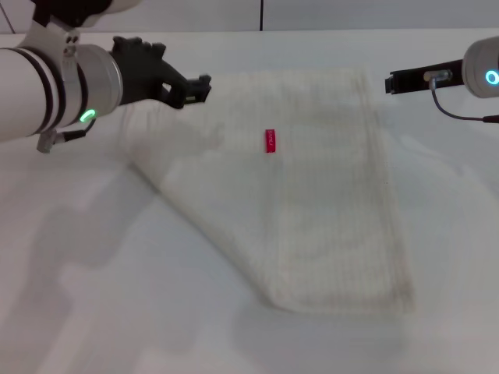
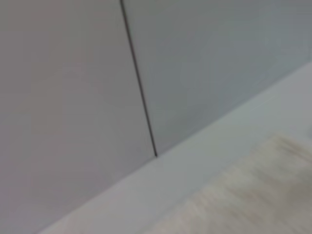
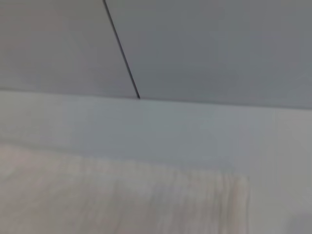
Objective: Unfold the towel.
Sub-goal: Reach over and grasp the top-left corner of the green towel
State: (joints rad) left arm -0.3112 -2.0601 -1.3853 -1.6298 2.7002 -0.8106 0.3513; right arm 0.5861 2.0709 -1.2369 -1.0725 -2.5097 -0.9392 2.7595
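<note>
Jaws above folded towel [image 1: 312, 195] — lengthwise away

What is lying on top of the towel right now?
Only the towel's own folded-over layer, with its small red tag facing up. Neither the left gripper nor the right gripper rests on it. Whatever lies under the fold is hidden.

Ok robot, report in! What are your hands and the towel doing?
Left gripper at the towel's far left edge, right gripper just off its far right corner. Towel flat on table, partly folded, red tag showing. Nothing in the way.
</note>
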